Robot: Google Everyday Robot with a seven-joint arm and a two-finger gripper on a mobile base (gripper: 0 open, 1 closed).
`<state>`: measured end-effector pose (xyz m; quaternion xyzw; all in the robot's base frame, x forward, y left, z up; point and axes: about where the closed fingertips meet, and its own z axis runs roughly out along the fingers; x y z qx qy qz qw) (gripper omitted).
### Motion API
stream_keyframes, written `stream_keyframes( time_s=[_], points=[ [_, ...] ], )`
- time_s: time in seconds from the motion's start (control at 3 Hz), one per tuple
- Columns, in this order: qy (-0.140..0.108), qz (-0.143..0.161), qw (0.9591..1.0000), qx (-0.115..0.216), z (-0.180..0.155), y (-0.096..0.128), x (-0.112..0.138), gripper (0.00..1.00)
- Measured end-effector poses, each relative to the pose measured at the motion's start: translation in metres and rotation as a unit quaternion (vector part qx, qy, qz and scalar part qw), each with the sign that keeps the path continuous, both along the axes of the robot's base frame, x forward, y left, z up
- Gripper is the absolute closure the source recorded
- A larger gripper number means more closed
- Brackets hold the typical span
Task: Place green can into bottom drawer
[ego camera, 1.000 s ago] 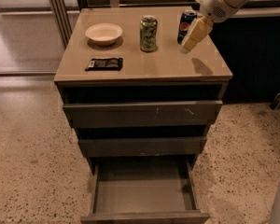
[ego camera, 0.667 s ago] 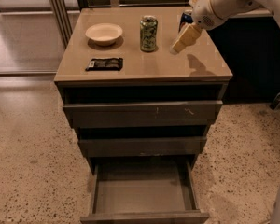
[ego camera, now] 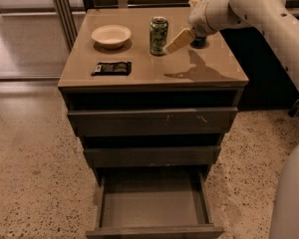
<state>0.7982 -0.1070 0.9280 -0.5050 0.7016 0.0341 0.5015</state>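
The green can (ego camera: pixel 158 35) stands upright near the back middle of the cabinet top (ego camera: pixel 199 71). My gripper (ego camera: pixel 178 41) hangs just right of the can, close to its side, on a white arm coming from the upper right. The bottom drawer (ego camera: pixel 153 203) is pulled out and its flat floor is bare. The two shallower drawers above it are partly pulled out.
A pale bowl (ego camera: pixel 111 35) sits at the back left of the top, and a black packet (ego camera: pixel 111 68) lies near the front left. A blue can (ego camera: pixel 199 41) stands behind my wrist, mostly hidden. A metal frame (ego camera: pixel 65 14) stands at the left over speckled floor.
My gripper has moved left, from over the blue can to right beside the green can. The can and the drawers have not moved.
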Motion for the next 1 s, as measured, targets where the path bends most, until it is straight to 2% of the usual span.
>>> stream_keyframes(
  time_s=[0.33,1.0],
  points=[
    [-0.008,-0.002,0.9998,0.016,-0.009,0.012,0.021,0.0],
    [0.006,0.002,0.9997,0.025,-0.023,0.03,0.05,0.0]
  ],
)
